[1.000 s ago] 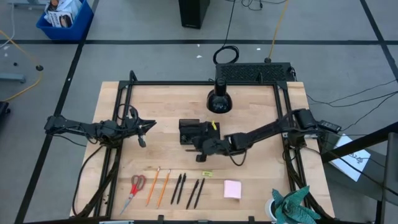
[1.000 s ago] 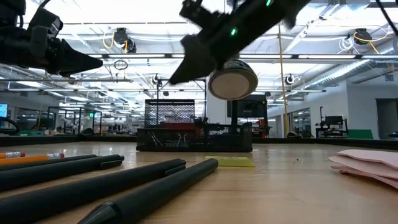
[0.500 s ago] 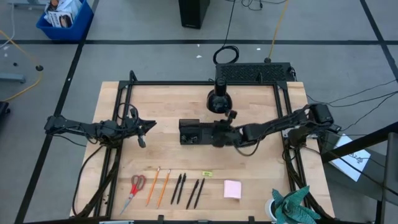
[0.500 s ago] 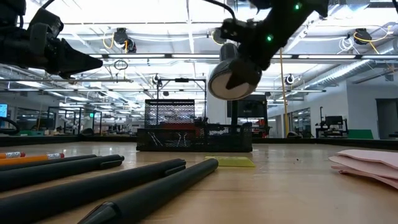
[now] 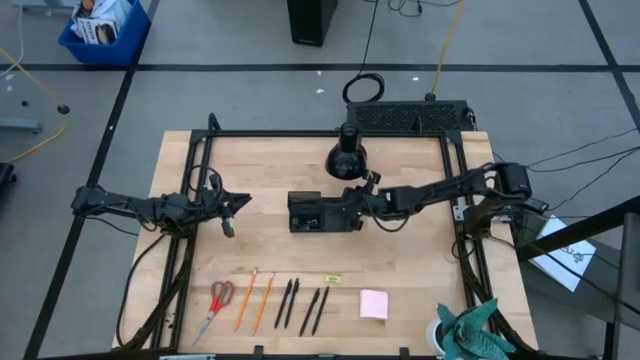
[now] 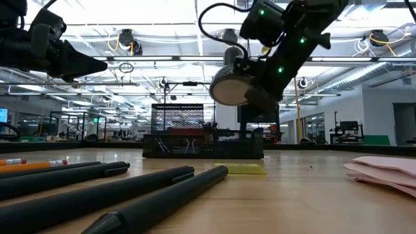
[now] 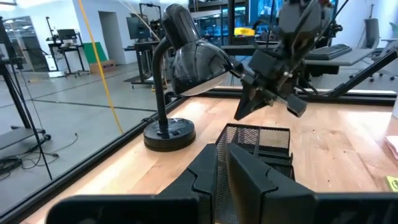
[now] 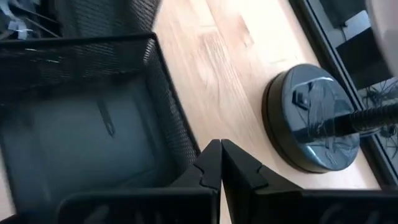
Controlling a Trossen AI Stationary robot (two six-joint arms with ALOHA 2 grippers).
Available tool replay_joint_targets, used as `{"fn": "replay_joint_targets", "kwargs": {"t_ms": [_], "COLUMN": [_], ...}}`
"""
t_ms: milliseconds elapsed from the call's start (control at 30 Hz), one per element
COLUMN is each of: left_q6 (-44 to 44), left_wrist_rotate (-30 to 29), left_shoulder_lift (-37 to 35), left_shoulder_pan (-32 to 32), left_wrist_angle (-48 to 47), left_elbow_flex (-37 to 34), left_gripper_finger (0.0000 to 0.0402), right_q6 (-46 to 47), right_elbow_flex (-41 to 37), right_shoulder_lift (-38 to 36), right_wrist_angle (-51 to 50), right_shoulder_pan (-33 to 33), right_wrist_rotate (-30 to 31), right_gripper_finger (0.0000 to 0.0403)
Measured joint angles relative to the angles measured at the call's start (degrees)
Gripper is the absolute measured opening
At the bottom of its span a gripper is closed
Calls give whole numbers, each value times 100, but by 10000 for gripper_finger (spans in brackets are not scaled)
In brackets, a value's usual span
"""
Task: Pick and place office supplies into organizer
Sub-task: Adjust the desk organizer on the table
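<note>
We look down on a wooden table standing on a grey floor, with a black frame along its edges.

Just 12 o'clock of the table's middle sits the black mesh organizer, its taller end toward 9 o'clock. The supplies lie in a row near the 6 o'clock edge, well apart from it. From 9 to 3 o'clock they are the red scissors, two orange pencils, four black pens, a yellow-green bit and the pink pad. In the low view the pens run close across the foreground, with the pad at 3 o'clock.

The right gripper hangs over the organizer's 3 o'clock end. Its fingers are pressed together with nothing between them. In the right wrist view they point down just outside the mesh wall.

A black lamp stands at 12 o'clock of the organizer. Its round base rests on the wood near the right gripper.

The left gripper waits above the table at 9 o'clock, well apart from the organizer. Its fingers stand narrow, a thin gap between them, and we see nothing held.
</note>
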Motion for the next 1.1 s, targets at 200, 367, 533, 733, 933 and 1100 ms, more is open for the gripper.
{"fn": "replay_joint_targets", "kwargs": {"t_ms": [200,367,533,733,933,1100], "left_q6": [72,165,157,144,137,122], "left_wrist_rotate": [-2,-2,-2,-2,-2,0], "left_shoulder_lift": [2,1,0,0,0,2], "left_shoulder_pan": [0,0,-2,0,-1,-2], "left_wrist_angle": [-2,-4,-7,-4,-4,-4], "left_elbow_flex": [0,0,0,0,0,0], "left_gripper_finger": [42,42,42,42,42,42], "right_q6": [5,69,244,427,515,473], "right_elbow_flex": [-25,-20,-7,-7,-7,-20], "right_shoulder_lift": [118,222,327,341,345,366], "right_wrist_angle": [26,89,102,86,77,56], "right_shoulder_pan": [-71,-57,60,247,388,461], "right_wrist_rotate": [-195,-362,-316,-337,-362,72], "right_gripper_finger": [0,0,0,0,0,0]}}
